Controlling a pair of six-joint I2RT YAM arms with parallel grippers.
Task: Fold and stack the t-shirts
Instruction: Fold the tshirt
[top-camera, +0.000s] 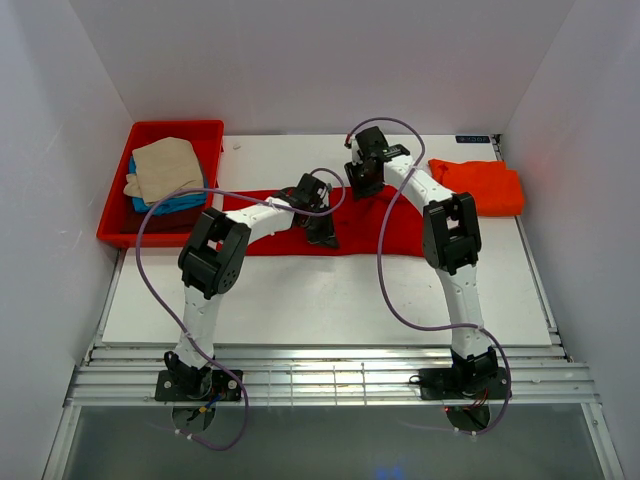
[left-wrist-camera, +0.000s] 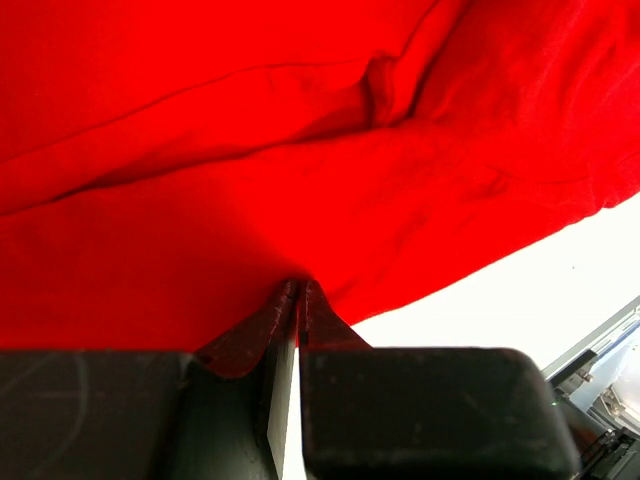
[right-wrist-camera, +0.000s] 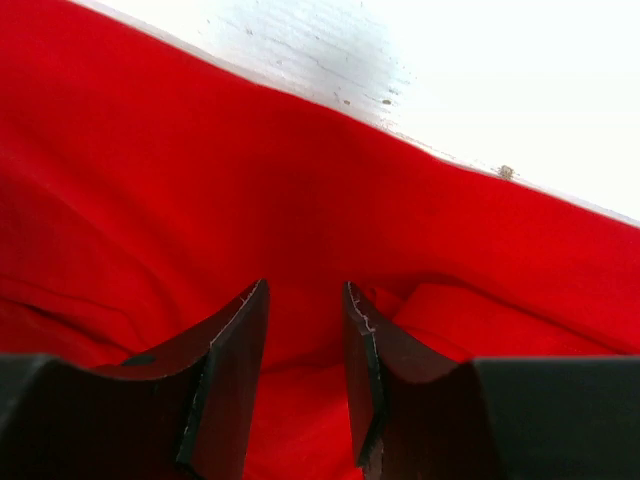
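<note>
A bright red t-shirt (top-camera: 400, 232) lies spread in a long band across the middle of the white table. My left gripper (top-camera: 320, 226) is over its front middle. In the left wrist view the jaws (left-wrist-camera: 301, 290) are shut, pinching a fold of the red t-shirt (left-wrist-camera: 300, 150) near its edge. My right gripper (top-camera: 362, 180) is at the shirt's far edge. In the right wrist view it (right-wrist-camera: 305, 290) is open, its fingers astride the red cloth (right-wrist-camera: 200, 180). A folded orange-red t-shirt (top-camera: 482, 186) lies at the back right.
A red plastic tray (top-camera: 113, 226) at the back left holds a beige t-shirt (top-camera: 165, 165) on top of a blue one (top-camera: 178, 203). White walls close in the left, right and back. A metal rail (top-camera: 330, 380) runs along the near edge by the arm bases.
</note>
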